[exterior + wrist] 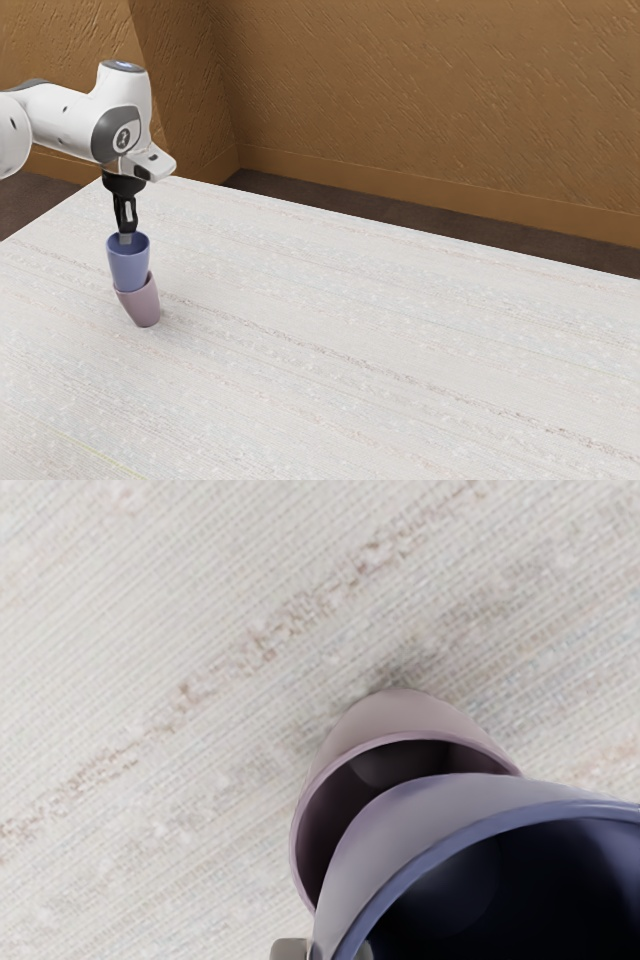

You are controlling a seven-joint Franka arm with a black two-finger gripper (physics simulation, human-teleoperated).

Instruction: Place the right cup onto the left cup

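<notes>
The claw (pixel 126 238) points down at the exterior view's left, toward the far side of the table (pixel 370 350); it is gripping the blue cup (pixel 129 266) by the wall near its rim, and the wrist view shows its 2 fingers (pixel 290 949) at that wall, 1 outside the cup and 1 inside; the blue cup stands nearly upright, mouth up, its inside dark and empty as far as it can be seen.

Directly below is the pink cup (pixel 147 306), its foot at the tabletop; this cup is tilted, its mouth leaning toward the exterior view's left and its foot farther to the exterior view's right; the lower end of the blue cup is at the pink cup's mouth, and in the wrist view it covers part of that opening, with a dark crescent of the pink cup's inside showing beside it; how deep the blue cup reaches in, I cannot tell.

The white arm (pixel 72 120) comes in from the exterior view's left, above the 2 cups; the table has a pale, streaked top; beyond its far edge lie a dark floor (pixel 400 200) and a textured brown wall (pixel 420 100).
</notes>
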